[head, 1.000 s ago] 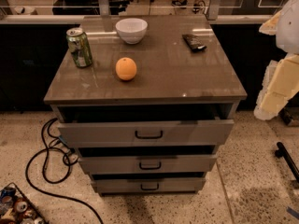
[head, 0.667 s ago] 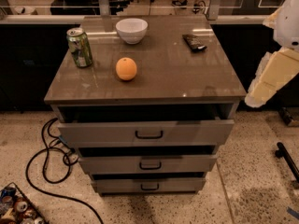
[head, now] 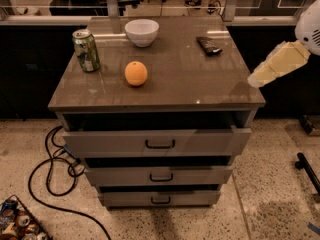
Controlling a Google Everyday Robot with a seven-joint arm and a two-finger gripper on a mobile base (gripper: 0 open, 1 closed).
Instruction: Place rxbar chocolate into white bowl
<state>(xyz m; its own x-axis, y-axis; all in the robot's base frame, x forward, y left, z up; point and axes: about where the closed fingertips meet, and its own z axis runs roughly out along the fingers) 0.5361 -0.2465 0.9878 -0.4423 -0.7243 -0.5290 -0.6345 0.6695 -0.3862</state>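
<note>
Gripper [head: 257,78] hangs just off the right edge of the cabinet top [head: 180,89]; you cannot tell whether it is apart or together. Your rxbar chocolate [head: 209,45] lies flat on the top, left of the gripper and farther back, well apart from it. The white bowl [head: 142,32] sits farther left still, the orange [head: 136,73] and green can [head: 86,50] beyond.

The grey cabinet top [head: 200,86] carries four items: white bowl [head: 142,32] upper centre, green can [head: 86,50] upper left, orange [head: 136,73] centre-left, and rxbar chocolate [head: 209,45], apparently flat, upper right. The gripper [head: 260,75] hovers at the top's right edge.
</note>
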